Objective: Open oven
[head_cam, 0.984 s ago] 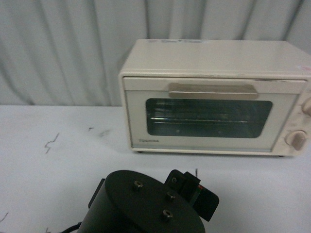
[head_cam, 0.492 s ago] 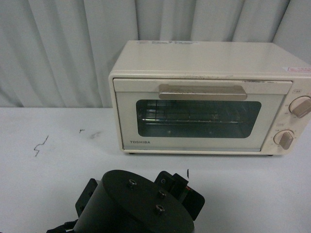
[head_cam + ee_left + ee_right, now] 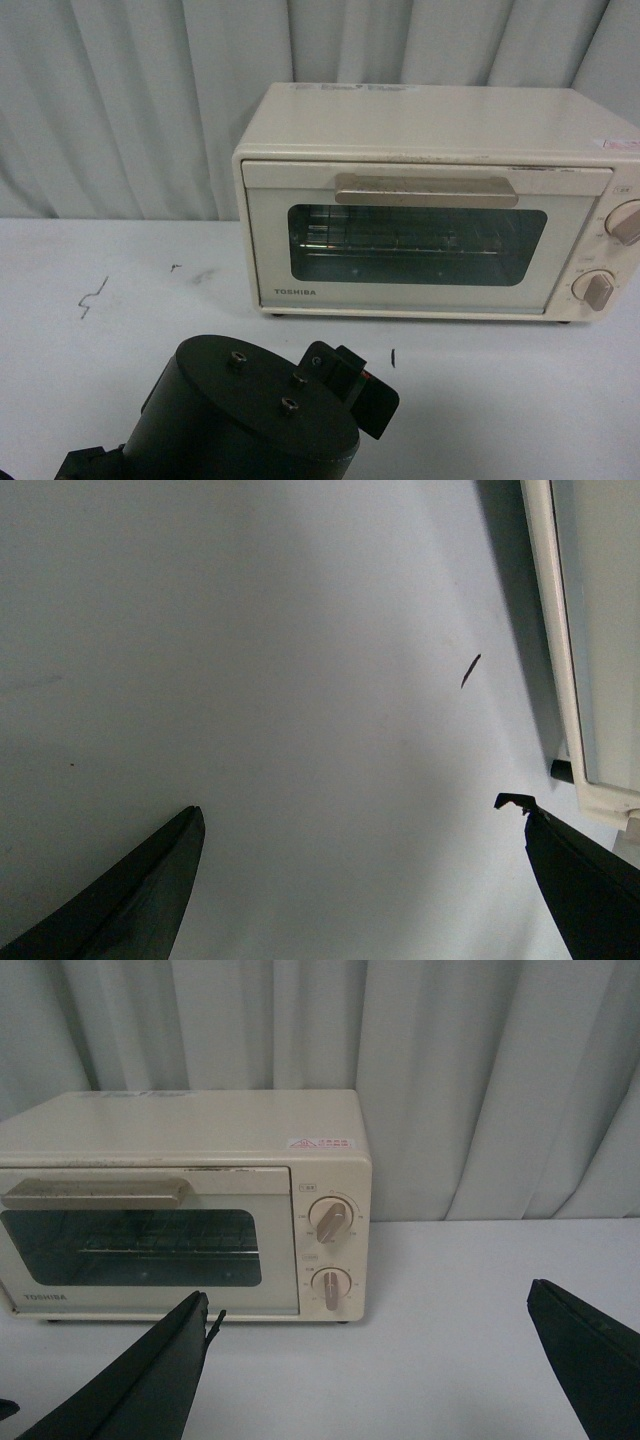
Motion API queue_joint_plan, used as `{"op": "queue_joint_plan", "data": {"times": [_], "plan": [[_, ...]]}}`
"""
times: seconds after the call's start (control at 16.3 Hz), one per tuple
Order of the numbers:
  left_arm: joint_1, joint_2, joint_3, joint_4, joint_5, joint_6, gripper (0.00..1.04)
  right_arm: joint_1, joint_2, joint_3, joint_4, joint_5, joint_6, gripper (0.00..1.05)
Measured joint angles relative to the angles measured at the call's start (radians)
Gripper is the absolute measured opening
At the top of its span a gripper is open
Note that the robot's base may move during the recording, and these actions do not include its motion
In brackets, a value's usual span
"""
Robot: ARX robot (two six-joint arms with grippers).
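The cream-white oven (image 3: 430,200) stands on the white table, its glass door shut and the beige bar handle (image 3: 427,189) across the top of the door. The wire rack shows through the window. My left arm's black wrist body (image 3: 250,420) fills the lower left of the front view, in front of the oven and apart from it. My left gripper (image 3: 352,806) is open over bare table, with the oven's lower edge (image 3: 590,630) beside one finger. My right gripper (image 3: 367,1292) is open, empty, facing the oven (image 3: 180,1140) and its two knobs (image 3: 332,1217).
A grey-white curtain (image 3: 130,100) hangs behind the table. Small dark pen marks lie on the tabletop (image 3: 92,297), one just in front of the oven (image 3: 393,357). The table (image 3: 480,1290) stretches bare beside the oven's knob end.
In the front view the oven sits in about the same place as a second ago, and the black wrist body has slid left and a little higher. The door has stayed shut.
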Motion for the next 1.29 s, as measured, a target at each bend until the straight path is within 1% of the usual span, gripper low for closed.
{"op": "queue_joint_plan", "data": {"times": [0.49, 0.55, 0.62, 0.68, 0.74, 0.8, 0.86, 0.92, 0.98, 1.11, 1.29], "plan": [[0.000, 0.000, 0.000, 0.000, -0.001, 0.002, 0.98, 0.000, 0.000, 0.000, 0.000, 0.000, 0.000, 0.98], [0.000, 0.000, 0.000, 0.000, -0.001, 0.002, 0.98, 0.031, 0.013, 0.006, -0.024, 0.085, 0.020, 0.98], [0.000, 0.000, 0.000, 0.000, -0.001, 0.002, 0.98, 0.074, 0.070, 0.026, -0.034, 0.216, 0.059, 0.98], [-0.002, 0.000, 0.000, 0.000, -0.003, 0.003, 0.98, 0.038, 0.142, 0.067, 0.005, 0.274, 0.074, 0.98], [-0.003, 0.000, -0.001, -0.001, -0.003, 0.003, 0.98, -0.023, 0.212, 0.117, 0.071, 0.262, 0.095, 0.98], [-0.003, 0.000, -0.001, 0.000, -0.005, 0.003, 0.98, -0.062, 0.303, 0.181, 0.161, 0.226, 0.100, 0.98], [-0.003, 0.000, -0.001, -0.001, -0.004, 0.003, 0.98, -0.056, 0.435, 0.260, 0.276, 0.185, 0.082, 0.98], [-0.003, 0.000, -0.001, -0.001, -0.005, 0.003, 0.98, -0.033, 0.579, 0.332, 0.366, 0.153, 0.034, 0.98], [-0.003, 0.000, -0.001, -0.001, -0.005, 0.003, 0.98, -0.017, 0.701, 0.388, 0.428, 0.143, -0.016, 0.98], [-0.003, 0.000, -0.001, -0.001, -0.006, 0.003, 0.98, 0.033, 0.966, 0.533, 0.511, 0.140, -0.170, 0.98], [-0.003, 0.000, -0.001, -0.001, -0.005, 0.003, 0.98, 0.117, 1.204, 0.709, 0.523, 0.107, -0.430, 0.98]]}}
